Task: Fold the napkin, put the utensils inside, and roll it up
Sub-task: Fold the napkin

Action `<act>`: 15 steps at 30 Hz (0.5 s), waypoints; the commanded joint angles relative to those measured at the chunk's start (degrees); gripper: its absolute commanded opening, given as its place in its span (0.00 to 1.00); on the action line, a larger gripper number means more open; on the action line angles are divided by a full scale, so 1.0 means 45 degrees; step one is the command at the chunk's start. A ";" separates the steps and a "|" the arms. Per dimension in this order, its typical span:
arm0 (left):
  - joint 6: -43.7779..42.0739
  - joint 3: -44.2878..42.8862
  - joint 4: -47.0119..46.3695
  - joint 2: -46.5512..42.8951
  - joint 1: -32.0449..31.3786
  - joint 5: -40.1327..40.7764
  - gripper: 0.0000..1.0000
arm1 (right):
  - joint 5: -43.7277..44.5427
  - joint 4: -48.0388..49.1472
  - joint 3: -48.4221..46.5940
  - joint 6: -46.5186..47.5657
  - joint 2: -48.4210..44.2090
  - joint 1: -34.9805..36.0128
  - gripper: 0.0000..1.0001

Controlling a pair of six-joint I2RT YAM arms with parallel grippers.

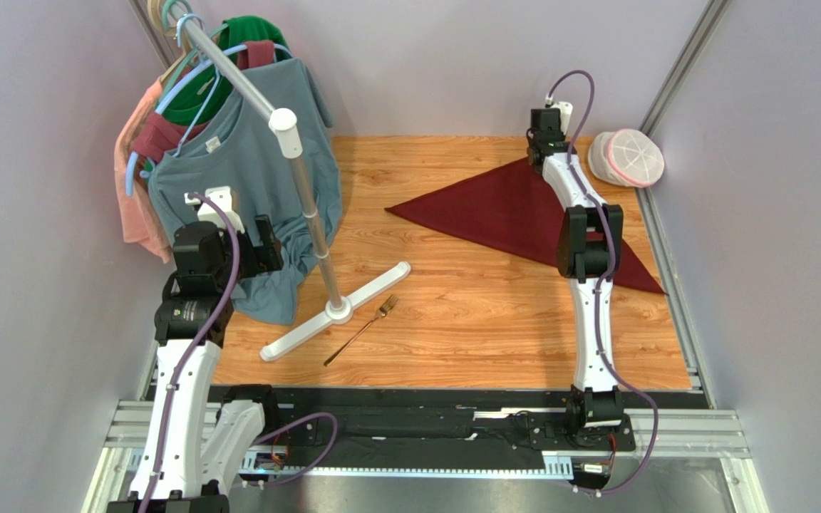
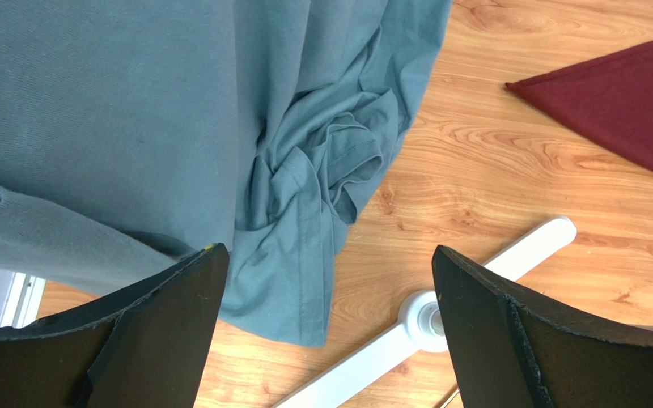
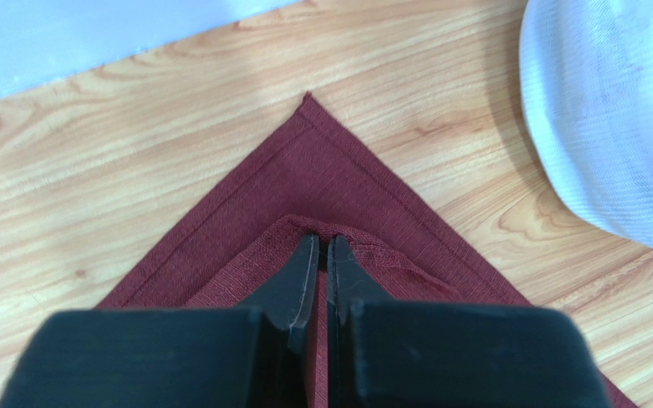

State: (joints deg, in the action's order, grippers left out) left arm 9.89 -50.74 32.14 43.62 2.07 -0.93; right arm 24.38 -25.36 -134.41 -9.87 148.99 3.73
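Pale grey walls (image 1: 40, 267) close in a wooden table (image 1: 468, 321), and on its far right part we see the napkin (image 1: 490, 208) lying flat, folded into a dark red triangle with one long point reaching toward the middle of the table. The right gripper (image 3: 321, 255) sits at the triangle's far corner with its jaws pressed together, pinching the corner of the upper layer. That upper corner bunches at the fingertips just short of the lower layer's corner. Just beside this corner, to the right, rests a round white mesh object (image 1: 627, 157). The fork (image 1: 361, 329) lies bare on the wood near the front centre, well apart from the napkin and just beside the white rack base (image 1: 338, 311), tines pointing away from us. The left gripper (image 2: 328, 252) hangs above the table on the left with its jaws spread wide and nothing between them, close to the teal shirt (image 1: 238, 182) whose hem gathers on the wood.
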 commanded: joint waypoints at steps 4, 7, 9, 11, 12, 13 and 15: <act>-0.0245 -0.0306 -0.0228 0.0034 0.0068 0.0499 0.99 | -0.0261 0.1280 -0.0912 -0.0444 0.0427 -0.0125 0.00; -0.0225 -0.0326 -0.0228 0.0093 0.0049 0.0480 0.99 | -0.0515 0.1282 -0.1223 -0.0366 0.0621 -0.0105 0.00; -0.0225 -0.0326 -0.0228 0.0093 0.0068 0.0480 0.99 | -0.0710 0.1301 -0.1380 -0.0288 0.0680 -0.0105 0.00; -0.0245 -0.0326 -0.0209 0.0151 0.0049 0.0480 0.99 | -0.1002 0.1359 -0.1615 -0.0151 0.0837 -0.0105 0.00; -0.0225 -0.0326 -0.0228 0.0151 0.0049 0.0461 0.99 | -0.1081 0.1398 -0.1674 0.0004 0.0895 -0.0105 0.00; -0.0245 -0.0326 -0.0248 0.0132 0.0068 0.0480 0.99 | -0.1179 0.1456 -0.1732 0.0083 0.0934 -0.0125 0.00; -0.0225 -0.0326 -0.0228 0.0170 0.0049 0.0460 0.99 | -0.1258 0.1535 -0.1752 0.0142 0.0973 -0.0105 0.00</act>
State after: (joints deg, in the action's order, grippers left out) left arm 9.87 -50.74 32.14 44.31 2.07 0.58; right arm 20.58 -22.48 -138.89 -10.46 152.66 3.29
